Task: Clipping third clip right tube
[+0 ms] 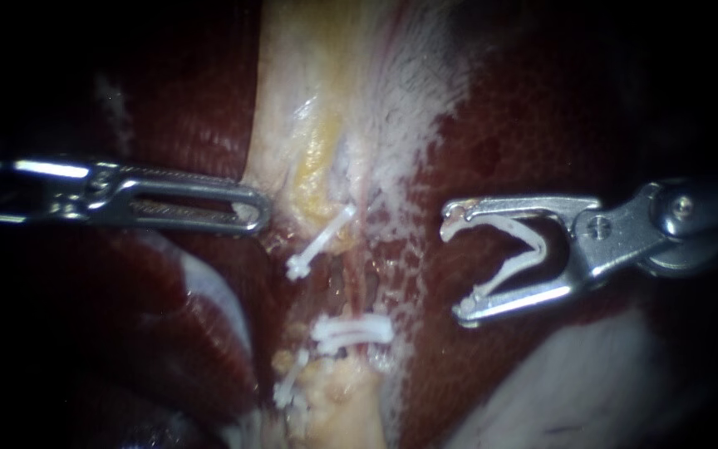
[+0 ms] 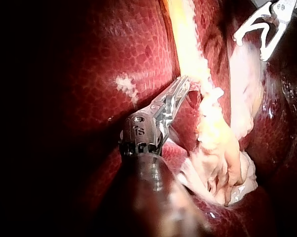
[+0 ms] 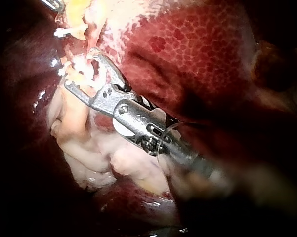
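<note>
One reddish tube runs down the middle between pale fatty tissue [image 1: 313,166] above and below. One white clip [image 1: 322,241] lies slanted just left of it, and more clips [image 1: 351,331] sit lower down. My right instrument [image 1: 459,266] comes in from the right. Its jaws stand wide apart and hold an open white clip [image 1: 521,254] between them, a short way right of the tube and not touching it. My left instrument [image 1: 247,209] has its jaws together on the edge of the pale tissue. In the right wrist view the loaded jaws [image 3: 81,69] hover over pale tissue.
Dark red liver [image 1: 542,108] lies on both sides of the tube. A whitish frayed membrane [image 1: 413,125] spreads above and beside it. A pale sheet [image 1: 575,382] shows under the right instrument. In the left wrist view, my right instrument [image 2: 252,44] is ahead of the left jaws [image 2: 180,91].
</note>
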Controlling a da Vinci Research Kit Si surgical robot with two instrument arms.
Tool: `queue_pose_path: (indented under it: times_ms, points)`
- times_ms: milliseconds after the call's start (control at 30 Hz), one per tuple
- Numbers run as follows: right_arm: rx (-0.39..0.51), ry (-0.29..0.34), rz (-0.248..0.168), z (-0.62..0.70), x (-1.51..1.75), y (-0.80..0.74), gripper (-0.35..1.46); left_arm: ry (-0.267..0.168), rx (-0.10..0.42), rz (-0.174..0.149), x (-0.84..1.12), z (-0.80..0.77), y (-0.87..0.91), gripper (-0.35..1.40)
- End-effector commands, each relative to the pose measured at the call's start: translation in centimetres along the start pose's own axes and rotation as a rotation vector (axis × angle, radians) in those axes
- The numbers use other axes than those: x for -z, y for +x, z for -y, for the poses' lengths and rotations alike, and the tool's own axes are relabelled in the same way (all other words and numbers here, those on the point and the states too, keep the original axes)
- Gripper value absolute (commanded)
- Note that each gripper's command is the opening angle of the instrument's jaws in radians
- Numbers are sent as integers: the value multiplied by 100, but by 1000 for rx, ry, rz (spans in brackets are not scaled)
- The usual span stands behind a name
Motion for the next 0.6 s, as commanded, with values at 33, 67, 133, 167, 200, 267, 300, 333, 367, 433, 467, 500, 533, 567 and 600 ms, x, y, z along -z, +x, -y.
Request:
queue_pose_path:
  times_ms: [33, 67, 133, 167, 200, 267, 300, 333, 367, 433, 467, 500, 533, 567, 600]
  points:
    - [1, 0, 1, 0, -1, -1, 60, 0, 0, 0, 0, 0, 0, -35]
    - [2, 0, 1, 1, -3, -2, 60, 0, 0, 0, 1, 1, -1, -35]
    - [-6, -1, 2, 3, -9, -6, 60, 3, 2, -1, 4, 1, -3, -35]
    - [-20, -6, 4, 5, -14, -10, 60, 5, 3, -2, 7, 0, -5, -35]
    - [-46, -6, 5, 6, -20, -14, 60, 8, 4, -3, 10, 0, -8, -35]
    - [-75, -8, 6, 9, -31, -22, 60, 4, 9, -2, 20, -1, -16, -35]
    - [-83, -7, 7, 10, -37, -26, 60, 2, 11, -2, 25, -2, -20, -35]
    - [-96, -7, 8, 11, -45, -32, 60, -2, 15, 0, 32, -3, -26, -35]
    - [-110, -10, 10, 11, -52, -37, 60, -8, 18, 1, 37, -3, -30, -35]
    - [-126, -11, 12, 12, -65, -48, 60, -14, 24, 3, 49, -3, -40, -35]
    - [-134, -14, 14, 12, -69, -53, 60, -17, 34, 10, 56, -2, -46, -35]
    - [-144, -16, 15, 12, -74, -57, 60, -19, 32, 16, 62, 0, -51, -35]
    - [-153, -19, 16, 11, -78, -61, 60, -19, 29, 19, 66, 3, -56, -35]
    - [-162, -16, 16, 10, -84, -66, 60, -20, 27, 25, 71, 7, -62, -35]
    - [-167, -16, 17, 8, -88, -70, 60, -19, 24, 28, 74, 11, -66, -35]
